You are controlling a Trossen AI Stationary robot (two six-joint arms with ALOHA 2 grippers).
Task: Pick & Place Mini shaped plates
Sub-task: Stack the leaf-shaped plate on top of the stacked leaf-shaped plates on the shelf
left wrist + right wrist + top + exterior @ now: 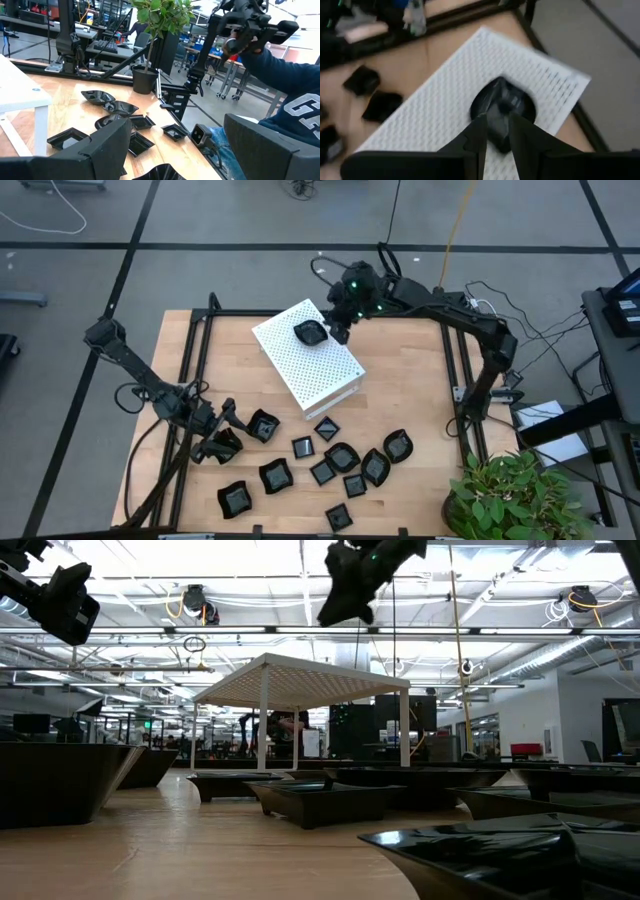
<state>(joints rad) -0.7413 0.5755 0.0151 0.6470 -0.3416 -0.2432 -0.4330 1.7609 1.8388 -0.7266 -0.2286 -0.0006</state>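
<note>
My right gripper hangs over the white perforated box and is part open above one glossy black mini plate. In the low view this gripper is well above the box top. Several other black mini plates lie flat on the wooden table near its front edge. My left gripper is open and well above the table's front left. No plate lies between its spread fingers. My right gripper has nothing between its two fingers, coming from above and slanting down. The plate shows ahead of the fingertips against the white box top. I cannot tell whether the plate touches the box.
A potted plant stands at the table's front right corner. Black frame rails run along the table's left and right sides. A person in a dark sleeve shows beyond the table in the left wrist view. Bare wood lies right of the box.
</note>
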